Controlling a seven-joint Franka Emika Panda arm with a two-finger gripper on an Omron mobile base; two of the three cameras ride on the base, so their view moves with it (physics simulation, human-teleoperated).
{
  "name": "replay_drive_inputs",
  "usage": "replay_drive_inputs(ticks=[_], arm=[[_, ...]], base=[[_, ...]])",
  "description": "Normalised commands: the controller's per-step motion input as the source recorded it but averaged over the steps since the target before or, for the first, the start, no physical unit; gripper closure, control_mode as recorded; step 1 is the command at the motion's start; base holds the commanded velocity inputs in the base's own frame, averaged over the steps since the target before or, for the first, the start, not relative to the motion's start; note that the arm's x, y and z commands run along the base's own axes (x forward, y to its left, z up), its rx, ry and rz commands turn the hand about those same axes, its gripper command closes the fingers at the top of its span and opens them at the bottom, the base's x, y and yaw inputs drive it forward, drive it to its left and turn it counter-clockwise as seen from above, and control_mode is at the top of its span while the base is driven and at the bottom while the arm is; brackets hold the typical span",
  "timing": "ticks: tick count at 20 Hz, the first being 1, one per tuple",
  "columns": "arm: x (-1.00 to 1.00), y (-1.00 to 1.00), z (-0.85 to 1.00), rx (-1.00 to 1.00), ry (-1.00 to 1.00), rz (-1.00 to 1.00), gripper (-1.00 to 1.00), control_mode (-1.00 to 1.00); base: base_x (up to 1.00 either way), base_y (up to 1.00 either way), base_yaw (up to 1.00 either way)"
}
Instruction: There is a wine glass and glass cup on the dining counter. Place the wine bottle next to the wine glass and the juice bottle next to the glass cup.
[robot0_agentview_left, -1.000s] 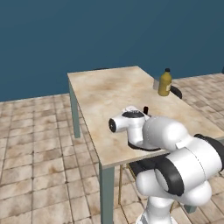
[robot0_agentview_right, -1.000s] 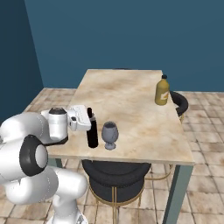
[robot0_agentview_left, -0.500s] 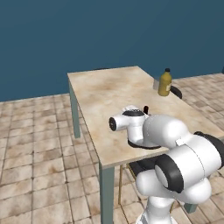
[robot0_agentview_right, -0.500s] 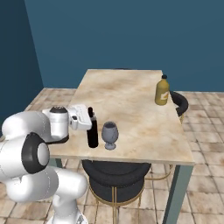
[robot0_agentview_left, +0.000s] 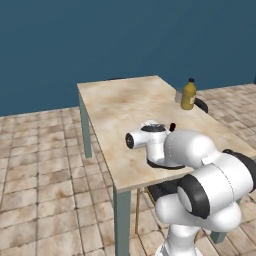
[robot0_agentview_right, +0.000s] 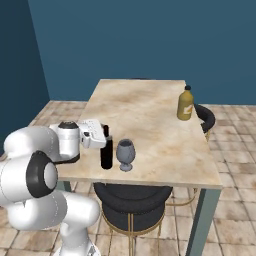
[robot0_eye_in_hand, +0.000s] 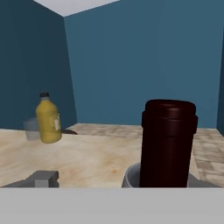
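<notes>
Base views flank dining counter; hand view low, close.

Slim near-black wine bottle: lower body cut off at bottom of hand view, & in left base view mostly hidden behind white arm, just its top showing. Small grey see-through stemmed glass: whole in right base view, only a bit of bowl rim shows behind it in hand view. Low greyish see-through cup, partly hidden by squat yellow-orange juice bottle, too blurred for detail.
</notes>
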Motion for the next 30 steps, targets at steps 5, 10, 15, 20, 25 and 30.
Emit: replay_drive_inputs(ticks=[5,10,15,20,25,30], arm=[[-0.02,0.00,-0.03,0.00,-0.01,0.00,-1.00,-1.00],[0.00,0.00,-0.02,0.00,0.00,0.00,-1.00,-1.00],[0.00,0.00,-0.01,0.00,0.00,0.00,-1.00,-1.00],[0.00,0.06,-0.01,-0.01,0.00,0.00,-1.00,-1.00],[0.00,0.06,0.00,-0.04,0.00,0.00,-1.00,-1.00],[0.00,0.09,0.00,-0.07,0.02,-0.03,-1.00,-1.00]], base=[[0.00,0.00,0.00],[0.00,0.00,0.00],[0.00,0.00,0.00],[0.00,0.00,0.00],[0.00,0.00,0.00],[0.00,0.00,0.00]])
